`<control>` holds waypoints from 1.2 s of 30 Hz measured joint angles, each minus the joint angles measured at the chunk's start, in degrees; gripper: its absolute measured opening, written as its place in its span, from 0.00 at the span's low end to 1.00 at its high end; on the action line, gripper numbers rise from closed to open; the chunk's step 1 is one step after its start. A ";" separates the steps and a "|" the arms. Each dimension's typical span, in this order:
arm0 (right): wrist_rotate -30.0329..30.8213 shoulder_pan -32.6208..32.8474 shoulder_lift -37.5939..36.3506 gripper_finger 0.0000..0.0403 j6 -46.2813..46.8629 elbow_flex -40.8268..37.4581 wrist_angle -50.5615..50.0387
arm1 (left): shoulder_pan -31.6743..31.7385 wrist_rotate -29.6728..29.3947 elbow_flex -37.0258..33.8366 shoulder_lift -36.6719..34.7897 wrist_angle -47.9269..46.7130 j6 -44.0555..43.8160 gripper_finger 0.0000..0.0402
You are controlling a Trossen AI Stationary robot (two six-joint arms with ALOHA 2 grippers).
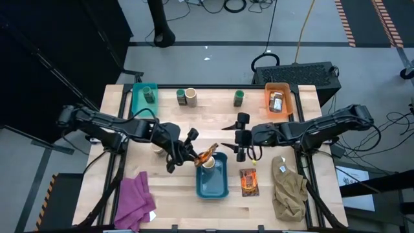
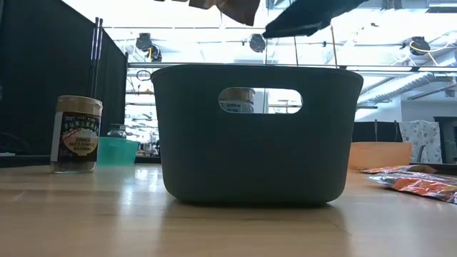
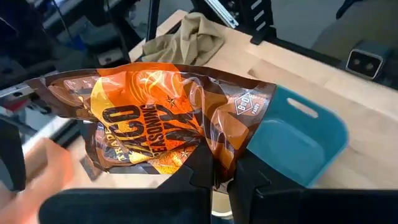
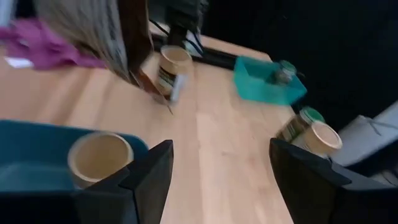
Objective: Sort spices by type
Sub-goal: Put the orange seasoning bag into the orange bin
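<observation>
- My left fingers [image 3: 214,177] are pinched shut on the lower edge of a flat, glossy orange-and-black spice packet [image 3: 168,118]; a grip at one edge lets the packet hang clear for dropping.
- I hold it in the air at the far-left corner of the dark teal plastic bin [image 1: 212,176], mid-bench, not yet inside.
- A round jar with a cream-yellow top [image 1: 207,162] already stands in that bin, so I judge this bin doubtful for packets.
- My right fingers [image 1: 240,142] stand wide apart, holding nothing, just beside the bin's far-right corner, on the move.
- A second orange-and-black packet [image 1: 249,182] lies flat on the wooden bench [image 1: 174,194], right of the bin.
- The small green tray [image 1: 143,98] and orange tray [image 1: 279,101] at the far edge each hold a jar; three jars stand loose between them.
</observation>
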 joint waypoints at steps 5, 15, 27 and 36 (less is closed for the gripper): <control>-1.96 1.57 -1.25 0.62 1.44 0.00 0.77 | 1.05 9.08 -0.34 1.41 1.48 2.05 0.06; -11.73 4.13 -1.23 0.62 5.55 0.00 2.48 | 3.45 11.18 -2.12 2.90 4.88 4.47 0.06; -12.01 2.95 3.59 0.61 3.18 0.04 10.76 | 3.89 11.41 -2.12 3.59 9.35 3.90 0.07; -12.08 2.89 4.63 0.23 0.28 0.04 12.20 | 3.89 11.06 -2.12 3.71 9.30 1.70 0.09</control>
